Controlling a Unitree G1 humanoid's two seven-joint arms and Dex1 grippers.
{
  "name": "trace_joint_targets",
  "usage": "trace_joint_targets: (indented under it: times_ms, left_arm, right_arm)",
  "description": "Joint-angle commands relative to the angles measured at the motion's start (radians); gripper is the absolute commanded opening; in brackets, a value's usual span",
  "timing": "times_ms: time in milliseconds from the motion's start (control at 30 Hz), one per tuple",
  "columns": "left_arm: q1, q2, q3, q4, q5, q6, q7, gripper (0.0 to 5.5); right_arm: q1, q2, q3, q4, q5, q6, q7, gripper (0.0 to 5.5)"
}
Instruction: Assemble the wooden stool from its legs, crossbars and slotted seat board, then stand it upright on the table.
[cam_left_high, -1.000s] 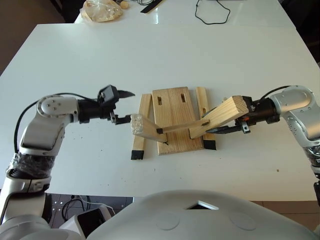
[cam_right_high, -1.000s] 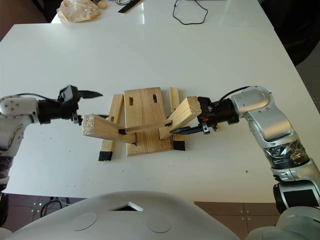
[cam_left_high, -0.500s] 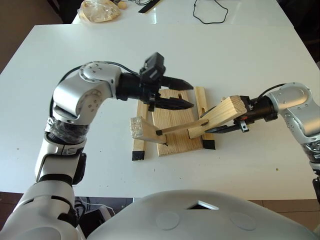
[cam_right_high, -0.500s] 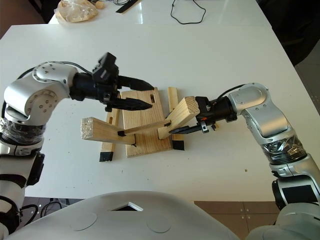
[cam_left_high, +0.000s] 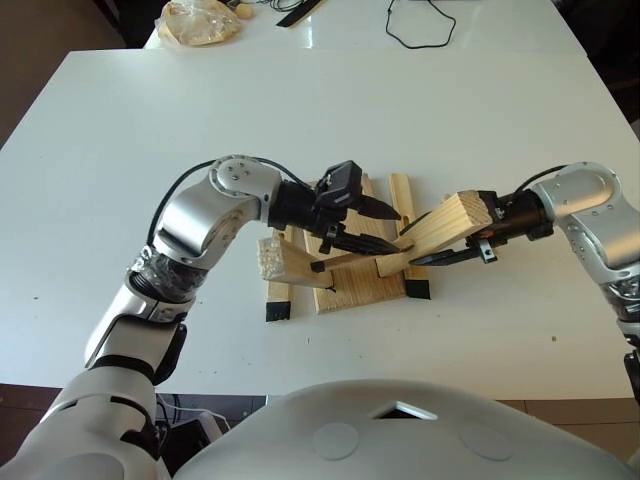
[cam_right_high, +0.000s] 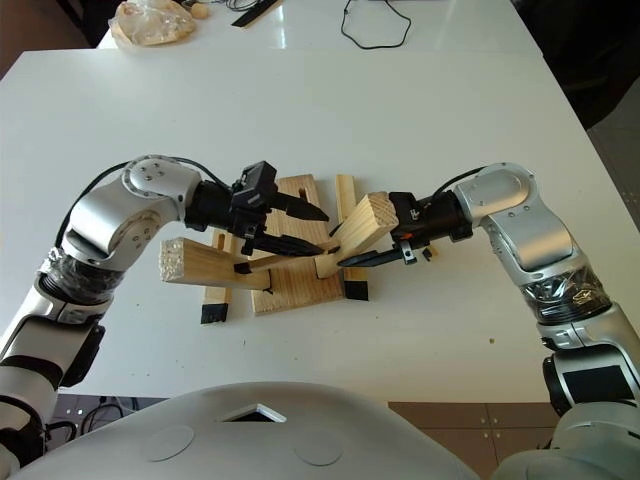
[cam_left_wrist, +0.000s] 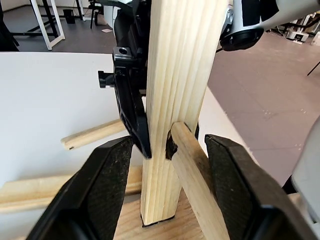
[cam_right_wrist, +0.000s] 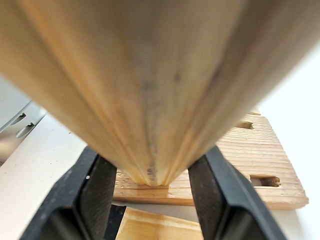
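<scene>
White table (cam_left_high: 300, 100): left gripper (cam_left_high: 392, 230) has swung in, fingers spread astride the crossbar (cam_left_high: 355, 257) where it meets the tilted leg (cam_left_high: 455, 218), which the right gripper (cam_left_high: 440, 245) clamps over the seat board (cam_left_high: 350, 290); seating the joint looks next.

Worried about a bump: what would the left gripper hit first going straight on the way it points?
Most likely the leg in the right gripper, near where the crossbar plugs in. The left gripper is open, its fingers flanking that leg, though depth is unclear.
</scene>
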Motion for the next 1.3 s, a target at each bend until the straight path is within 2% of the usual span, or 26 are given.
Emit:
trace_joint_targets:
  times_ms: [33, 267, 333, 400, 500, 633, 733, 833, 967, 1100, 1300]
  left_arm:
    - [0.098, 0.02, -0.093, 0.137, 0.119, 0.015, 0.019, 2.63]
    - [0.137, 0.0, -0.115, 0.229, 0.138, -0.017, 0.043, 2.63]
    - [0.138, -0.037, -0.089, 0.234, 0.119, -0.02, 0.088, 2.63]
    - [0.117, -0.091, -0.003, 0.215, 0.037, 0.019, 0.149, 2.63]
    - [0.049, -0.122, 0.205, 0.114, -0.178, 0.116, 0.223, 2.63]
    - [-0.037, -0.002, 0.435, 0.019, -0.307, 0.187, 0.249, 2.63]
    - [0.019, 0.162, 0.492, -0.008, -0.22, 0.145, 0.185, 2.63]
    - [0.227, 0.351, 0.52, -0.071, -0.13, 0.084, 0.055, 3.07]
    - [0.546, 0.535, 0.515, -0.141, 0.067, -0.132, -0.109, 3.74]
    - [0.665, 0.545, 0.547, -0.242, 0.052, -0.172, -0.159, 4.34]
    - [0.602, 0.462, 0.506, -0.404, -0.056, -0.088, -0.051, 4.34]
  right_arm:
    - [0.033, -0.017, 0.091, 0.048, -0.17, 0.032, 0.018, 2.03]
    - [0.018, -0.02, 0.104, 0.057, -0.174, 0.027, 0.03, 2.03]
    - [0.018, -0.019, 0.106, 0.054, -0.174, 0.027, 0.029, 2.03]
    - [0.019, -0.019, 0.106, 0.053, -0.174, 0.027, 0.027, 2.03]
    - [0.023, -0.021, 0.101, 0.052, -0.172, 0.026, 0.022, 2.03]
    - [0.04, -0.031, 0.086, 0.04, -0.162, 0.032, 0.006, 2.03]
    - [0.066, -0.042, 0.07, 0.018, -0.154, 0.039, -0.014, 2.03]
    - [0.104, -0.059, 0.047, -0.011, -0.142, 0.047, -0.039, 2.03]
    - [0.163, -0.086, 0.012, -0.046, -0.131, 0.055, -0.072, 2.03]
    - [0.18, -0.091, 0.001, -0.064, -0.126, 0.064, -0.087, 2.03]
    - [0.129, -0.073, 0.034, -0.04, -0.151, 0.064, -0.059, 2.03]
